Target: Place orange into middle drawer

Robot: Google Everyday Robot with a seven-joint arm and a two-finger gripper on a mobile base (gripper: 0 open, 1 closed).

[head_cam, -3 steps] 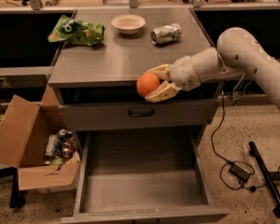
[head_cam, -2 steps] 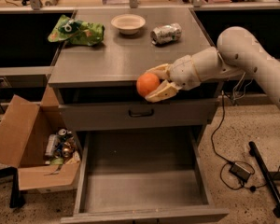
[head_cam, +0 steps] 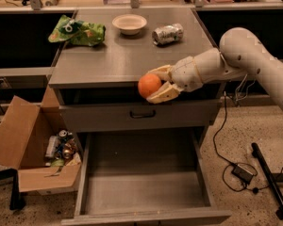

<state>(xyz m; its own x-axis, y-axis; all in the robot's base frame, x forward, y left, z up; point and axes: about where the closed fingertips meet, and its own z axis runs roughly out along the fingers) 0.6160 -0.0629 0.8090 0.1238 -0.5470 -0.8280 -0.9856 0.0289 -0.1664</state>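
Observation:
My gripper (head_cam: 153,84) is shut on the orange (head_cam: 148,85), a round bright-orange fruit, and holds it just off the front edge of the cabinet top, in front of the closed top drawer front. The white arm reaches in from the right. The middle drawer (head_cam: 141,192) is pulled wide open below, showing a bare flat grey floor and low side walls. The orange hangs above the rear part of this open drawer.
On the cabinet top (head_cam: 108,62) lie a cream bowl (head_cam: 129,23), a silver can (head_cam: 167,34) on its side and a green chip bag (head_cam: 78,31). An open cardboard box (head_cam: 30,145) with cans stands on the floor at left. Cables and a power brick (head_cam: 244,172) lie at right.

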